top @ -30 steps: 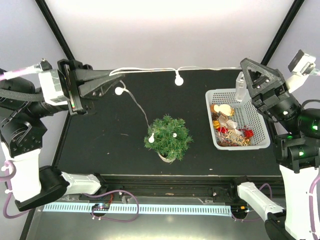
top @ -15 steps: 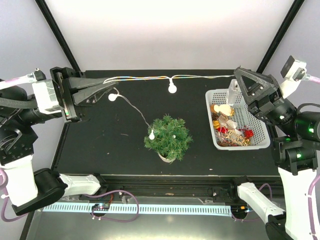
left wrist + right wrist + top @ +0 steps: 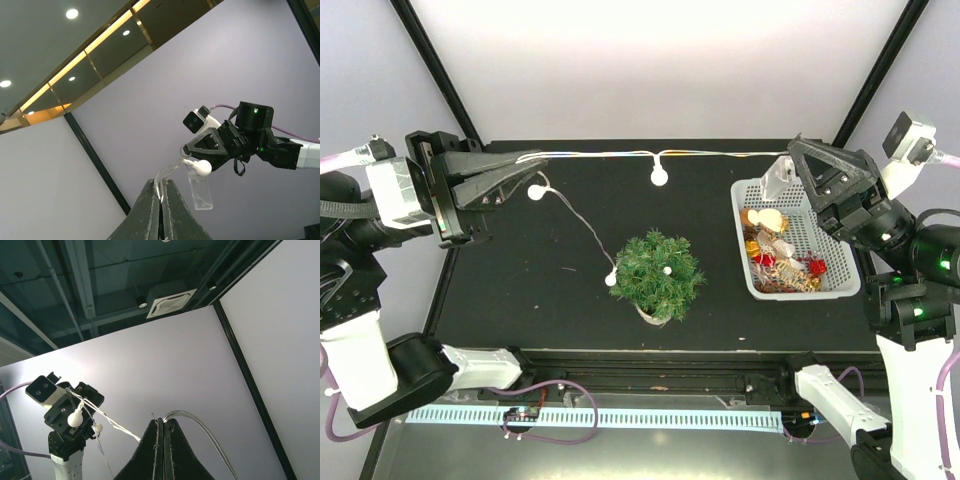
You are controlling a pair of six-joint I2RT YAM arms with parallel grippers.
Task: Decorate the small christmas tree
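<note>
The small christmas tree (image 3: pixel 658 274) stands on the black table near the front middle, a white bulb on top of it. A string of lights (image 3: pixel 610 155) with white bulbs is stretched taut between my two grippers above the table's far edge. My left gripper (image 3: pixel 533 158) is shut on one end of the wire (image 3: pixel 161 187). My right gripper (image 3: pixel 792 155) is shut on the other end (image 3: pixel 162 421), beside a clear battery case (image 3: pixel 779 178). One bulb (image 3: pixel 659 177) hangs mid-span. A loose strand runs from the left gripper down to a bulb (image 3: pixel 611 280) at the tree's left side.
A white mesh basket (image 3: pixel 832 282) of ornaments stands at the right of the table, under the right arm. Black frame posts rise at the far left and far right corners.
The left gripper moved a little further left, stretching the light string straight. The hanging bulbs shifted left and the low bulb slid down the tree's left side.
</note>
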